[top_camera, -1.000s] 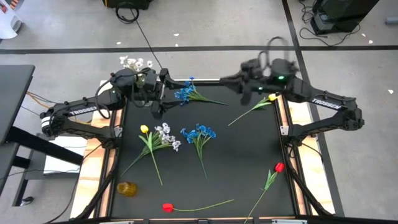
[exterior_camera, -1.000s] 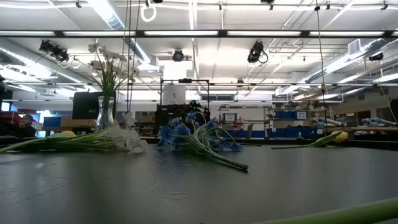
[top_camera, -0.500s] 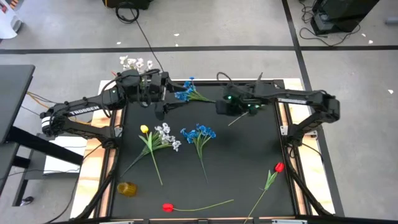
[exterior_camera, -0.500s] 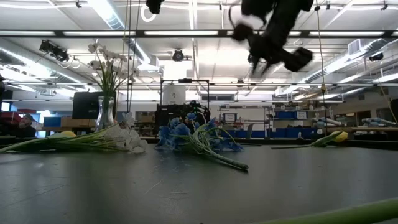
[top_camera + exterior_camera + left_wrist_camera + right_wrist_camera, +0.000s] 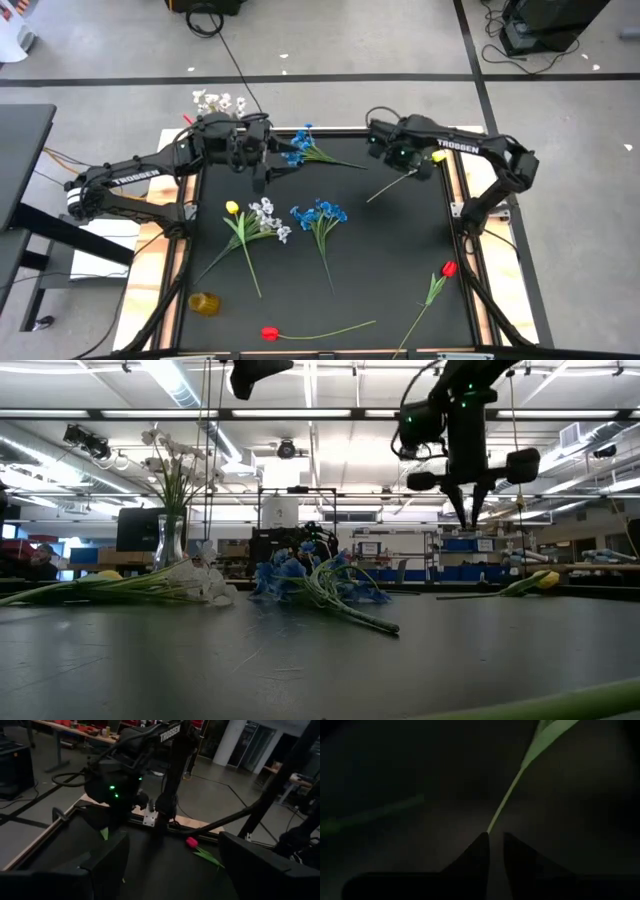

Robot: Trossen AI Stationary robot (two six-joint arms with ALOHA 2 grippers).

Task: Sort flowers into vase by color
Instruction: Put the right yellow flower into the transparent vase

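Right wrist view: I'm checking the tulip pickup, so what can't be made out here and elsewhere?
- Right wrist view: the yellow tulip shows only its stalk and leaves, cut off by the edge. Darkness hides whether the right gripper touches it.
- High view: the right arm covers part of the blossom.
- The left gripper hangs open beside the blue flowers.

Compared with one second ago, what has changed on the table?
The right gripper swung toward the table's middle, then came back over the yellow tulip and its stalk. The left gripper shifted slightly toward the blue cluster. No flower moved; nothing was grasped.
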